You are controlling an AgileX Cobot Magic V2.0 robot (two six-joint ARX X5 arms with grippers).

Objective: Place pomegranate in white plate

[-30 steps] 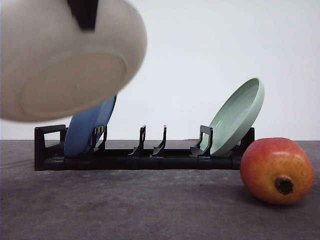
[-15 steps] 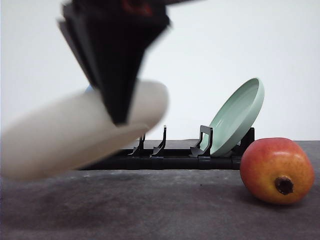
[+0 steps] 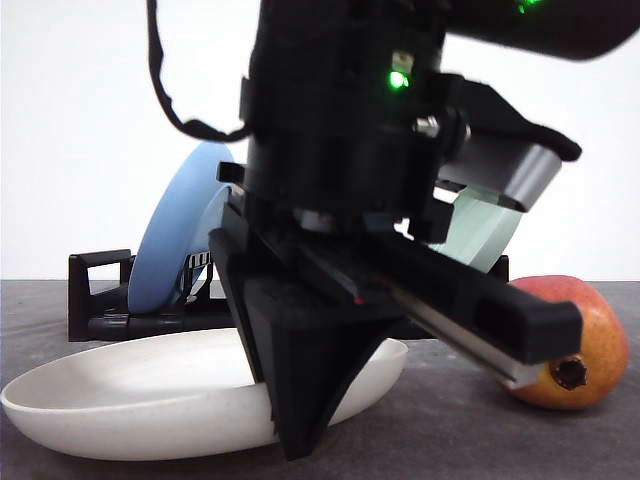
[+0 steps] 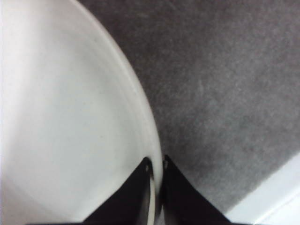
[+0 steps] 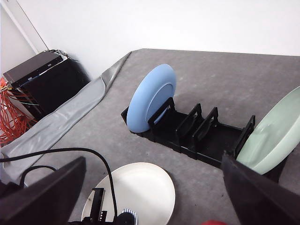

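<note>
Pinching the rim of the white plate (image 3: 150, 400), the left gripper (image 4: 154, 171) has its fingers almost closed, one on each side of the edge, with the plate held low and slightly tilted over the grey table (image 3: 80, 300). The pomegranate (image 3: 590, 340) sits on the table to the right, well apart from the plate and partly hidden behind the arm. The right gripper (image 5: 150, 187) is held high, facing the rack (image 5: 197, 131), its fingers spread wide with nothing between them. The blue plate (image 3: 180, 240) and the green plate (image 5: 272, 136) stand in the rack. The risk I see: letting go unevenly could tip or drag the plate, and a sweeping arm might knock the round fruit rolling.
</note>
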